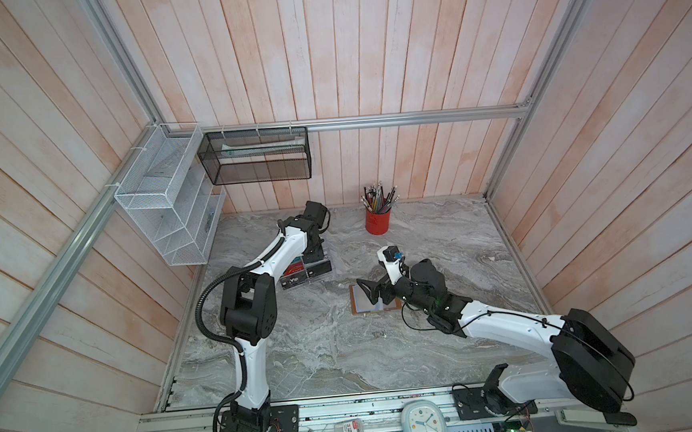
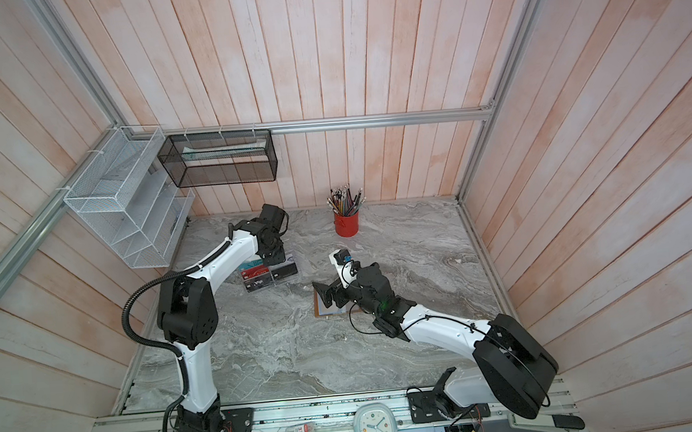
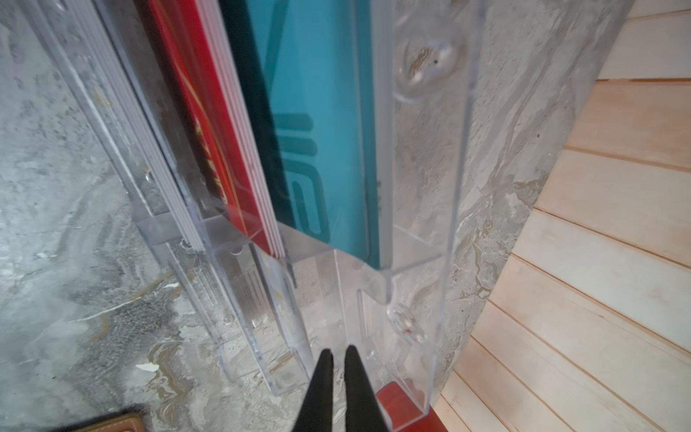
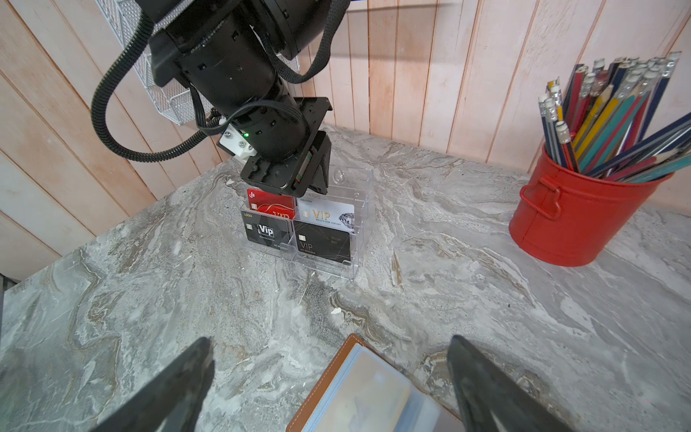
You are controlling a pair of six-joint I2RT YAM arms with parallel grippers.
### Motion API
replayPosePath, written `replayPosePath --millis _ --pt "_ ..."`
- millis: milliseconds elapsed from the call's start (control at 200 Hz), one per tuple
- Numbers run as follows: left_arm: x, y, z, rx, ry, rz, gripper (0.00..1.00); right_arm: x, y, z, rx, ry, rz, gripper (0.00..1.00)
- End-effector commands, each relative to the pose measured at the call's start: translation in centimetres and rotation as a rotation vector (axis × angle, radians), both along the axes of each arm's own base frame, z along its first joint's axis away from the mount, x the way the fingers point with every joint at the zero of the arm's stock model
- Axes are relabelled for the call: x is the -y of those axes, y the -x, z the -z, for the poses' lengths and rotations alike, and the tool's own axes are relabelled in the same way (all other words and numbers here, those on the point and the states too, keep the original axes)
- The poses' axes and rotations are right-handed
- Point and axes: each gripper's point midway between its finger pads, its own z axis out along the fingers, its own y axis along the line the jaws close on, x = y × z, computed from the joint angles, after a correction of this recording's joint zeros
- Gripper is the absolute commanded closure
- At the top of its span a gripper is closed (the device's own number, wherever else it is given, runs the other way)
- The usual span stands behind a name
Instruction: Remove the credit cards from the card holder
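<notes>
Left wrist view: the left gripper (image 3: 338, 355) hangs over the clear rack (image 3: 452, 187), its fingers narrowed almost to touching, with nothing seen between them. In a top view the card holder (image 1: 356, 301) lies open on the tabletop (image 1: 304, 353), well apart from the rack. The right gripper (image 4: 329, 342) is above it, fingers wide and empty.

Whether any credit cards sit in its pale sleeves cannot be told.

Judgement: the right arm is poised for the next draw. It should pinch only a card's exposed edge and pull along the sleeve while the leather is held down, or the holder may drag.

Count:
- one rack, showing card faces: one teal (image 3: 329, 131), one red (image 4: 275, 205), one white (image 4: 329, 215), two black (image 4: 267, 232)
- one card holder
- one red bucket (image 4: 572, 220) of pencils, too many to count
</notes>
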Motion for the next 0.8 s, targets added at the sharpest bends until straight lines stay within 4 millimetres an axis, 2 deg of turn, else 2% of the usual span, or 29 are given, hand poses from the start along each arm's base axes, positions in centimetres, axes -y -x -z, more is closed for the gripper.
replayPosePath --millis 0,175,335,415,495,555,580,605,615,625,795 --pt "-0.4 -0.7 -3.7 0.109 0.059 -0.166 0.89 0.0 0.0 -0.8 0.012 -0.027 -0.004 0.02" --pt "-1.1 -1.8 -7.3 0.232 -0.030 -0.094 0.86 0.0 0.0 -0.6 0.000 -0.034 0.001 0.02" --pt "-1.4 -2.4 -10.7 0.364 -0.105 0.011 0.71 0.6 -0.5 -0.6 -0.030 -0.056 0.028 0.02" --pt "-1.4 -2.2 -12.5 0.429 -0.144 0.070 0.60 1.2 -1.2 -0.5 -0.055 -0.063 0.059 0.02" --pt "-1.3 -1.9 -14.3 0.500 -0.191 0.138 0.39 1.8 -2.0 0.1 -0.095 -0.053 0.094 0.02" --pt "-1.2 -1.4 -15.3 0.538 -0.231 0.184 0.34 2.3 -2.4 0.5 -0.121 -0.051 0.110 0.02" --pt "-1.3 -1.2 -15.7 0.552 -0.248 0.201 0.21 2.5 -2.6 0.7 -0.131 -0.052 0.119 0.02" --pt "-1.2 -1.0 -16.1 0.566 -0.267 0.221 0.14 2.6 -2.8 0.8 -0.143 -0.053 0.125 0.02" --pt "-1.2 -0.9 -16.2 0.571 -0.274 0.231 0.05 2.7 -2.8 0.9 -0.150 -0.052 0.128 0.02" --pt "-1.2 -0.8 -16.4 0.577 -0.280 0.239 0.01 2.8 -2.9 1.0 -0.156 -0.053 0.130 0.02" --pt "-0.4 0.7 -18.8 0.671 -0.445 0.419 0.00 3.4 -3.5 2.5 -0.243 -0.046 0.154 0.02"
